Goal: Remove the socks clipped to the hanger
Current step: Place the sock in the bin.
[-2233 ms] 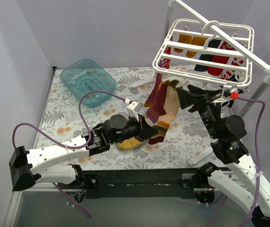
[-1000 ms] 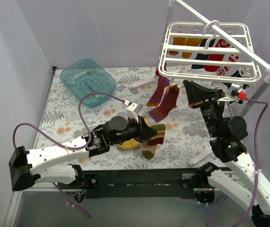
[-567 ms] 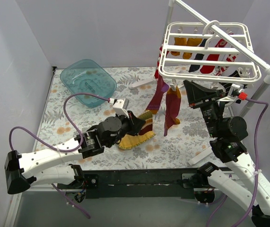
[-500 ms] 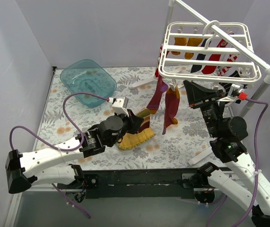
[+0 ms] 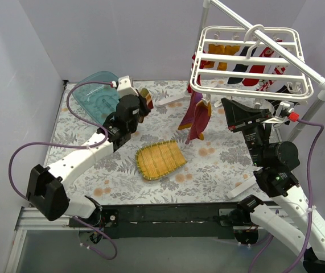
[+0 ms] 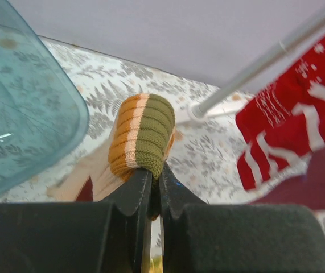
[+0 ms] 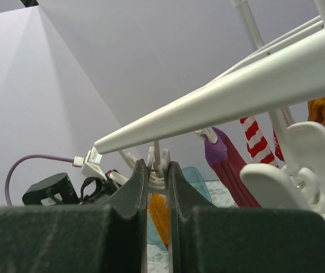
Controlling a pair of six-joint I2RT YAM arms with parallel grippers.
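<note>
Left gripper: your left gripper [image 6: 152, 177] is pinched tight on the ribbed end of an olive-and-orange striped sock [image 6: 142, 133]. It is held off the hanger, over the far left of the table beside the teal basin [image 5: 97, 94].
Right gripper: your right gripper [image 7: 157, 173] is narrowed onto a white clip [image 7: 154, 154] under the near rail of the hanger [image 5: 253, 60]. You cannot tell whether that clip has a sock in it.
Socks left: two maroon socks [image 5: 196, 114] dangle from the near left corner, just left of your right gripper. Mustard, dark and red-and-white socks [image 5: 263, 56] hang in the far rows.
Handling: expect them light, limp and stretchy. They will drape and swing, and are not fragile.
Where to hold: take the fabric just beneath its clip. Squeeze the clip ears with your other hand, since a bare tug would likely stretch the knit.
Hanger: it hooks on a slanted pole stand [image 5: 321, 94] and probably tips when pulled.
Table: a yellow woven mat [image 5: 159, 160] lies near the middle.
</note>
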